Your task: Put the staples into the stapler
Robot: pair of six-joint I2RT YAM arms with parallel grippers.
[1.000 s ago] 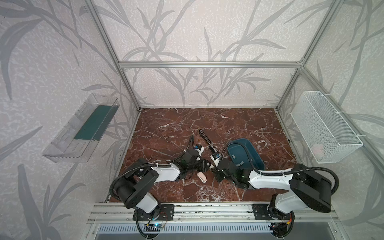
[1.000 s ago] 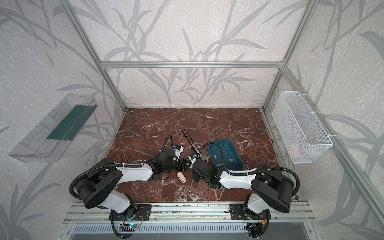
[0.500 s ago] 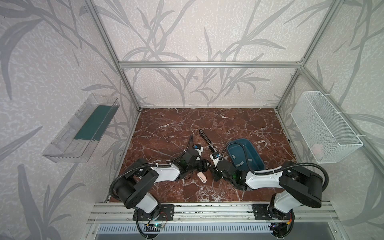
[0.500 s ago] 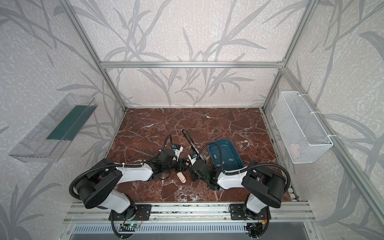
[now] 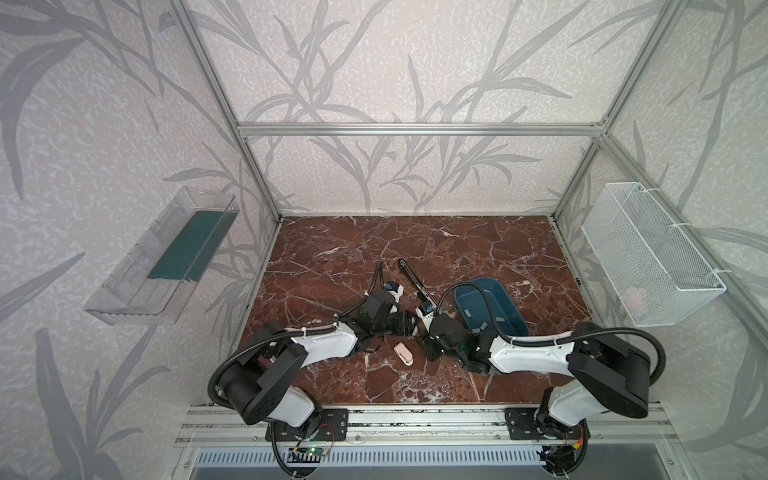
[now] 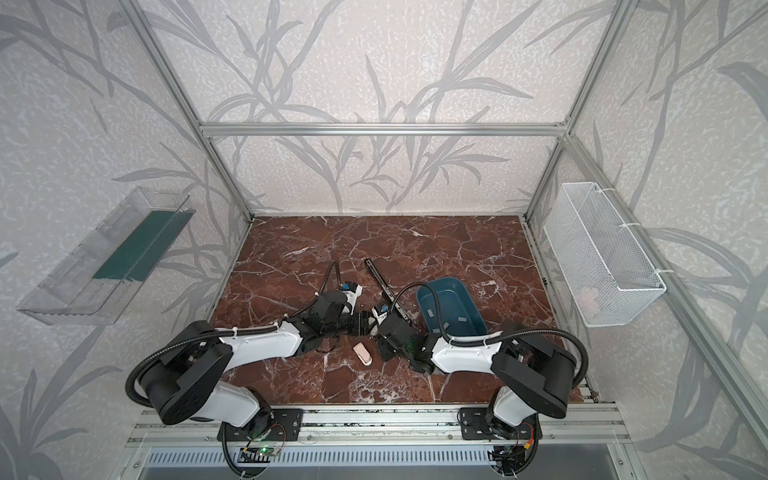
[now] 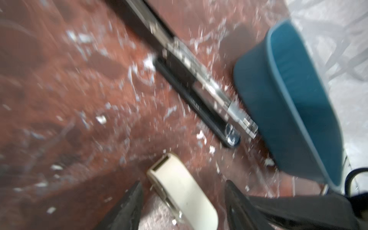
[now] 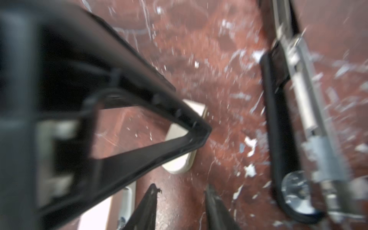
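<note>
The black stapler [image 5: 413, 279] [image 6: 384, 286] lies opened flat on the marble, its metal magazine [image 7: 201, 73] bared; its near end [image 8: 294, 189] is close to both grippers. Grey staples [image 5: 482, 325] [image 6: 446, 325] lie inside the blue tray [image 5: 509, 297]. My left gripper [image 7: 183, 182] [image 5: 410, 327] is open, its fingers either side of a small cream oblong piece [image 7: 179, 193] [image 5: 403, 353] lying on the table. My right gripper [image 8: 180, 187] [image 5: 428, 352] is open just beside it, with only bare marble between its fingers.
The blue tray [image 7: 288, 95] sits right of the stapler, close to the right wrist. A white wire basket [image 5: 648, 253] hangs on the right wall and a clear shelf [image 5: 166, 257] on the left wall. The two grippers nearly touch.
My right gripper's jaws have come apart from nearly shut. The left jaws have spread a little wider. Both arms stay close together by the stapler's near end.
</note>
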